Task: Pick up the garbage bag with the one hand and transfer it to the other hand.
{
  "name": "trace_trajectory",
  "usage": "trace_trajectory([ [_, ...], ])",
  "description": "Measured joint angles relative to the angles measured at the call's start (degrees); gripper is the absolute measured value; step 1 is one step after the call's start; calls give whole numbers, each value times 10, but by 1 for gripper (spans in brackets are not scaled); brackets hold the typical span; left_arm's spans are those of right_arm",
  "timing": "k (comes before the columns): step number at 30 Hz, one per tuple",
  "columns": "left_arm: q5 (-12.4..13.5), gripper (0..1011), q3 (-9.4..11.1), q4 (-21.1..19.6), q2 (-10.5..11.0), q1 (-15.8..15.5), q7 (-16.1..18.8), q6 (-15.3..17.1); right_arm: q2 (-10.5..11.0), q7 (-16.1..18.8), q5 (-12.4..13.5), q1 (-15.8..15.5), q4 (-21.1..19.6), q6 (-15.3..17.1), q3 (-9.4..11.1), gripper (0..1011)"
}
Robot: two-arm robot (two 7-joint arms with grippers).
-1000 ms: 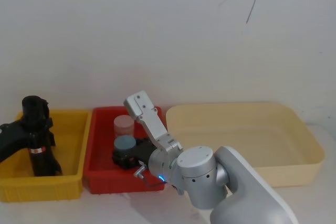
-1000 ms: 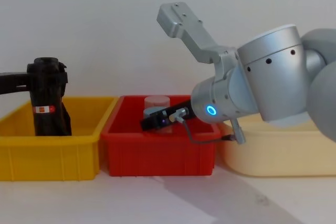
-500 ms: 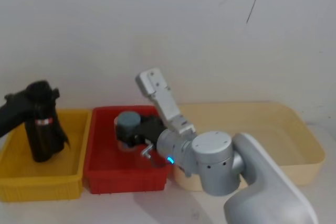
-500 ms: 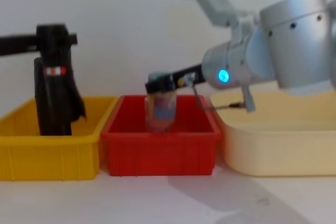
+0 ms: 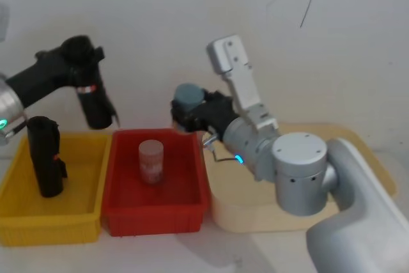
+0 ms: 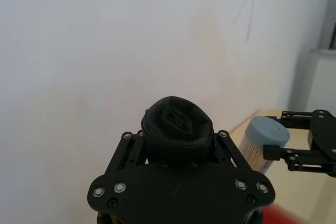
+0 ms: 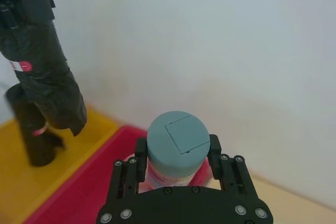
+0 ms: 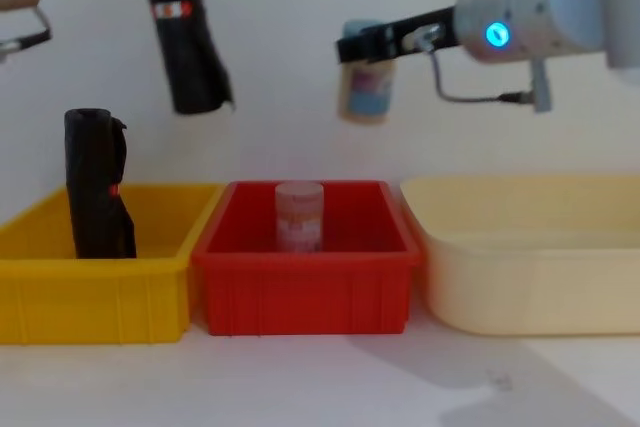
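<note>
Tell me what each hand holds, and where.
Left hand grips the garbage bag near its top, above the red label. Right hand grips a jar by its lid.

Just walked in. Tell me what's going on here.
The left gripper holds the garbage bag by its top, raised above the yellow bin, where a second black roll stands. The right gripper holds a blue-lidded jar up above the red bin, which has another jar standing in it. The bag has not yet been passed across.

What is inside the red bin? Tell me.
One pale jar stands upright in the red bin; in the chest view the front wall hides its base. The right gripper holds a second jar aloft, outside it.
</note>
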Motion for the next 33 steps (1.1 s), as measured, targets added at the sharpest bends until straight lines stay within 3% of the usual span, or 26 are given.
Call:
trace_trajectory([
  [6, -6, 381, 16, 68, -30, -57, -44, -20, 10, -20, -13, -5, -23, -2, 17, 675],
  [12, -13, 381, 32, 175, -70, -124, -109, -51, 22, -44, -28, -13, -39, -3, 35, 675],
  [13, -18, 381, 40, 220, -86, -148, -127, -63, 24, -46, -31, -14, -41, -3, 37, 675],
  [15, -30, 381, 51, 261, -99, -171, -148, -77, 29, -56, -37, -18, -45, -3, 44, 675],
  [16, -38, 381, 63, 301, -113, -192, -164, -87, 30, -59, -39, -19, -46, -3, 46, 675],
  [22, -67, 381, 92, 410, -147, -250, -214, -123, 48, -84, -57, -35, -52, -1, 68, 675],
  [33, -92, 381, 121, 512, -180, -304, -260, -153, 83, -107, -83, -66, -39, 10, 96, 675],
])
